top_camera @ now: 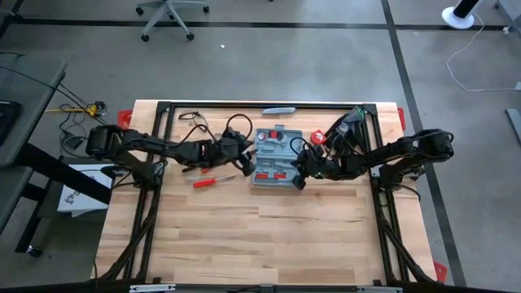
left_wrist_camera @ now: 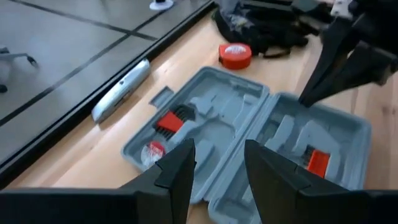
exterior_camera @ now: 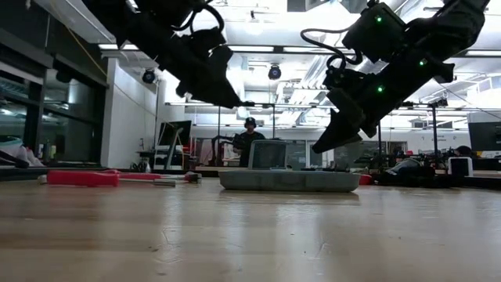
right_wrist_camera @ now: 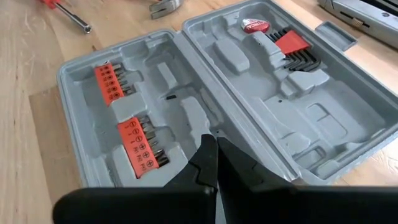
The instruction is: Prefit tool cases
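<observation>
**Open case seen flat on the table, both arms hung above it**

The tool case (exterior_camera: pixel 283 180) is seen lying low on the wooden table (exterior_camera: pixel 250 235) at the centre. A red-handled tool (exterior_camera: pixel 82 178) is laid at nine o'clock of it, well apart. The left gripper (exterior_camera: pixel 227 98) is held above the case at eleven o'clock, clear of it. The right gripper (exterior_camera: pixel 325 142) is pointed down at one o'clock, fingers pressed together. A person (exterior_camera: pixel 249 135) is seen behind the case, far off.
</observation>
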Controlling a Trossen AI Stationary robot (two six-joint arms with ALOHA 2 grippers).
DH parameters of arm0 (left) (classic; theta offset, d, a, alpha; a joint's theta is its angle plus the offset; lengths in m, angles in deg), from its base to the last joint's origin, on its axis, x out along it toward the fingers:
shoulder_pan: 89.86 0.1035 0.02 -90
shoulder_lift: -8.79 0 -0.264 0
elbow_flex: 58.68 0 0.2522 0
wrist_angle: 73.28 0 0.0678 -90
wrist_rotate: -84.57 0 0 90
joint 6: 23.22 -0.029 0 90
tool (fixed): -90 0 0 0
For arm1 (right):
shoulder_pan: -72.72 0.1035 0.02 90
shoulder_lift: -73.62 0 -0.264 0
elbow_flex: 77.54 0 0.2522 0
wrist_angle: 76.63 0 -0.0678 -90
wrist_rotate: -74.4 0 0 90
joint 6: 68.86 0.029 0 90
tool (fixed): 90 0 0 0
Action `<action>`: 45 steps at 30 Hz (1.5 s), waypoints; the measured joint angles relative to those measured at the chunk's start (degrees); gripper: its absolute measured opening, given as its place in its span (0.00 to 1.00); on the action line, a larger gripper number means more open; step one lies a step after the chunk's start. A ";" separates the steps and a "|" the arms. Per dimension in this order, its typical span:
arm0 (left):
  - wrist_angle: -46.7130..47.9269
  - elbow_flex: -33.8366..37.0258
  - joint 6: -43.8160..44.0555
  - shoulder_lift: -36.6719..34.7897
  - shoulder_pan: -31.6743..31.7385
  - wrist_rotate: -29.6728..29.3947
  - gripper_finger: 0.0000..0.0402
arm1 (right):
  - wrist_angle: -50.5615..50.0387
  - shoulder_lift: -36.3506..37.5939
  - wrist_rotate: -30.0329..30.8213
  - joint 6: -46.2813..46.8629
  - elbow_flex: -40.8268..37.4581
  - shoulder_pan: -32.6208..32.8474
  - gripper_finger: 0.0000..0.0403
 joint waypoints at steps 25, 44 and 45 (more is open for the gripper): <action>-0.90 0.00 -0.37 0.00 -0.82 4.28 0.33 | 0.39 0.00 -0.02 -0.02 0.00 0.00 0.00; -0.89 0.00 -5.94 0.16 -0.44 9.77 0.33 | -0.58 0.00 -2.67 1.06 0.02 0.07 0.00; -1.15 -0.02 -6.01 0.51 -0.44 11.01 0.33 | -0.21 0.00 -4.60 1.38 0.02 0.05 0.00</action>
